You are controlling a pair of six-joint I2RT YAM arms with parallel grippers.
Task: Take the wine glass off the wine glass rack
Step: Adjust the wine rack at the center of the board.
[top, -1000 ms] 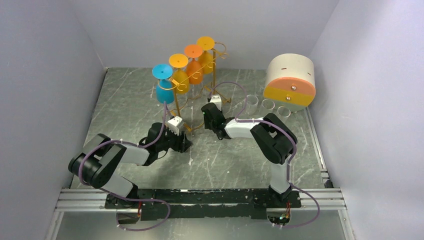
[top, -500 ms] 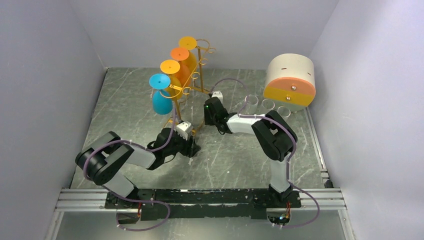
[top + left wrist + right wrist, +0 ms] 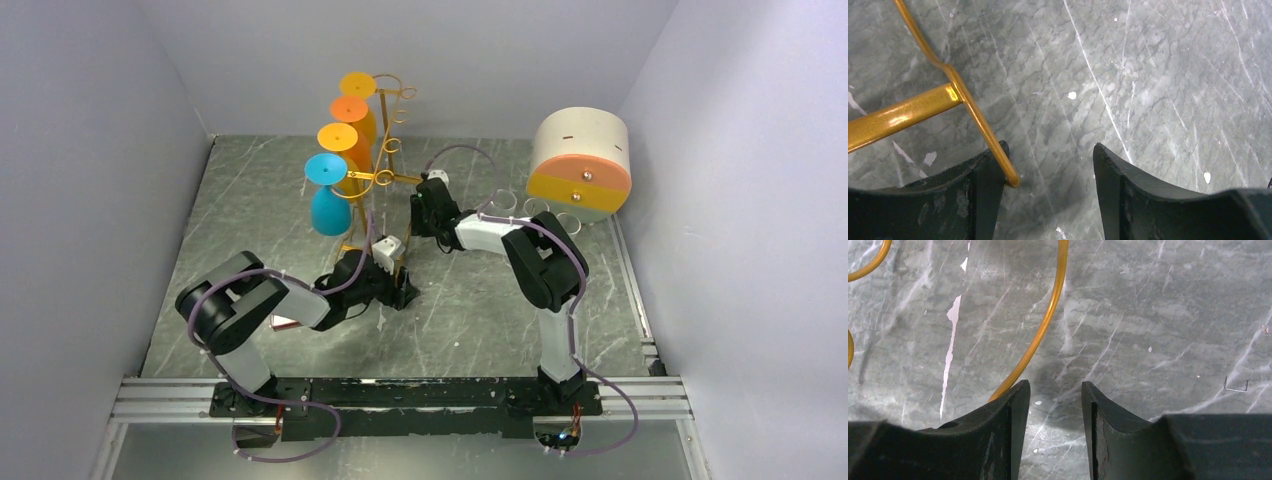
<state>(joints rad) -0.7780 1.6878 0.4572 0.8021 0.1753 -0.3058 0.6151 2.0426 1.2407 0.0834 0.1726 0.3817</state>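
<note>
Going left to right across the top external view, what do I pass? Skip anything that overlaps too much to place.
blue wine glass → left hand → right hand → white-and-orange drum

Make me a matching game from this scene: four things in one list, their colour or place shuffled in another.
Things:
1 blue glass
2 rack
3 round box
4 left pincer

Descriptions:
a thin gold wire
b far back on the right
c open, low at the rack's foot
d hanging upside down, nearest in its row

Pairs: 1-d, 2-a, 3-b, 4-c
</note>
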